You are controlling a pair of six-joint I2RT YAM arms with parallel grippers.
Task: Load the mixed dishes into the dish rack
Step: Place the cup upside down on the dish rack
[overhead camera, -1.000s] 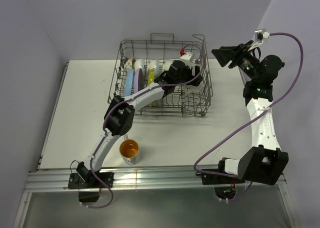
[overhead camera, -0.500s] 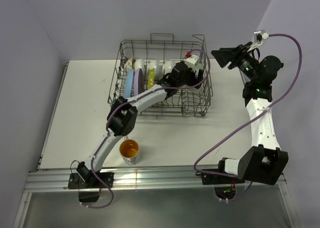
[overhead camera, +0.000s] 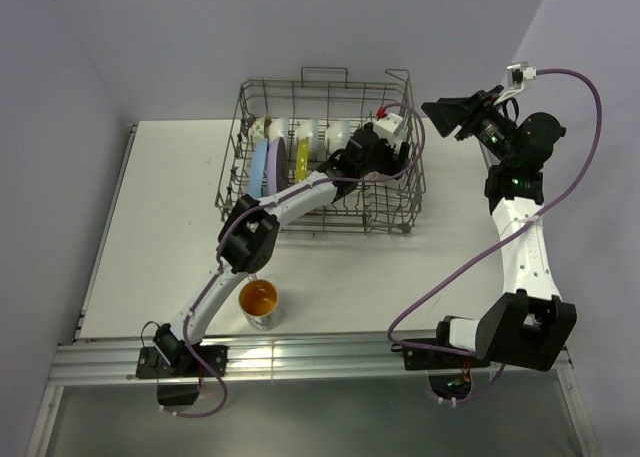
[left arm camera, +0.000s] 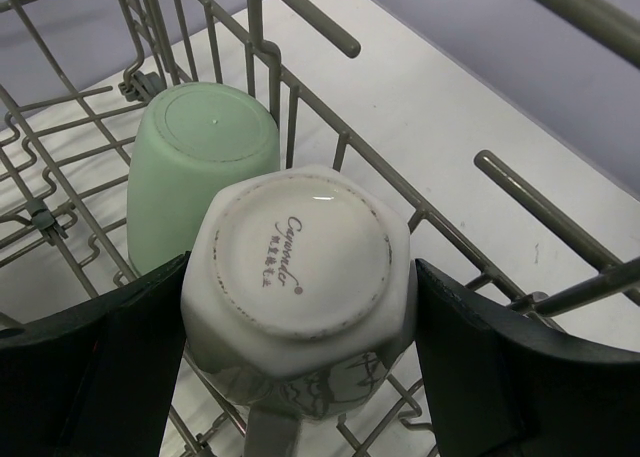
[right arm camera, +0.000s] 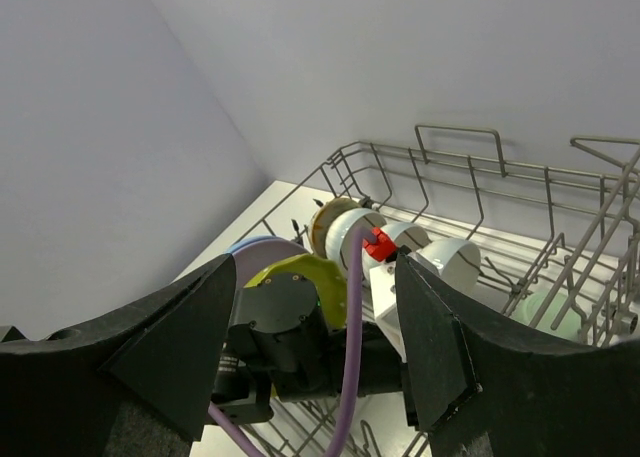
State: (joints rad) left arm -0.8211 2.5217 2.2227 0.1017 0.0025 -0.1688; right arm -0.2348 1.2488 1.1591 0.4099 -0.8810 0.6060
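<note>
My left gripper (overhead camera: 388,167) reaches into the grey wire dish rack (overhead camera: 325,71) and is shut on an upside-down white mug (left arm camera: 300,267), low at the rack's right side. A pale green cup (left arm camera: 195,172) stands upside down just beyond the mug, against the rack wall. Blue (overhead camera: 262,162), lavender (overhead camera: 274,162) and yellow-green (overhead camera: 301,152) plates stand on edge at the rack's left. White bowls (overhead camera: 320,132) and a floral bowl (overhead camera: 262,127) sit behind them. An orange-inside cup (overhead camera: 259,303) stands on the table in front. My right gripper (overhead camera: 437,119) is open and empty, raised right of the rack.
The rack's upright tines (left arm camera: 300,17) and right wall wires crowd close around the mug. The left arm stretches over the rack's front rim. A purple cable (right arm camera: 350,357) loops from the left wrist. A metal rail (overhead camera: 300,357) runs along the table's near edge.
My left gripper has moved right and a little toward the front inside the rack, with the mug in it. The right arm has not moved.
</note>
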